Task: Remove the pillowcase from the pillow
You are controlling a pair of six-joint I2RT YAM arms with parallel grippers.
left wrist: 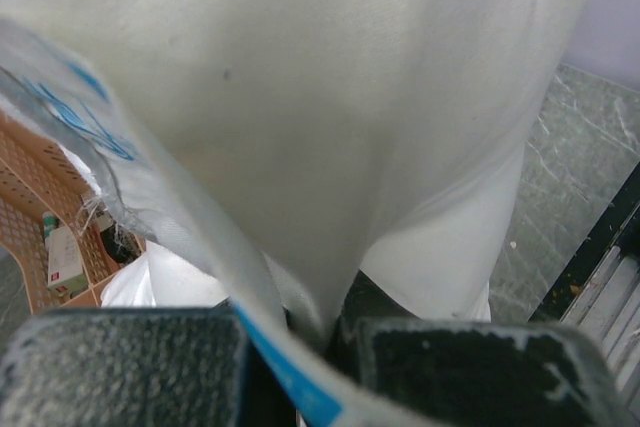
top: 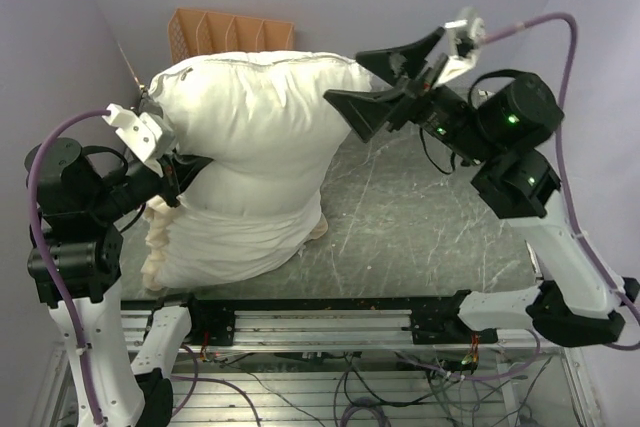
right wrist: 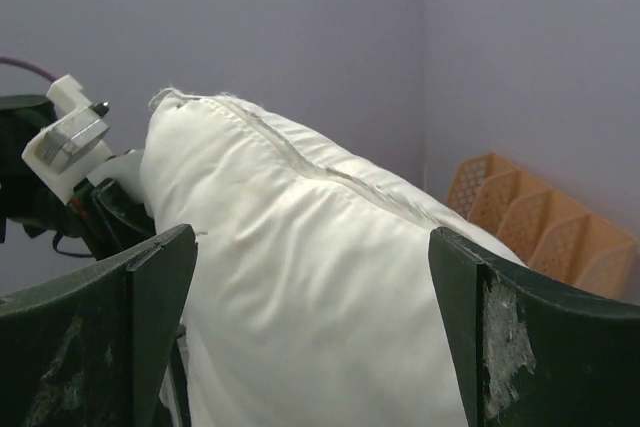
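From above, you are holding the pillow up over the table with the left gripper, while the pillowcase is bunching around its lower end (mostly peeled, I'd judge). The right gripper is gaping wide, empty. The left wrist view is showing jaws pinching a white fold by a printed label, seemingly the pillow's. The right wrist view is facing the pillow's seam. Next you are needing a right-gripper hold on the pillow's top end.

Left pincer clamped tight, right pincer held high, jaws spread wide.
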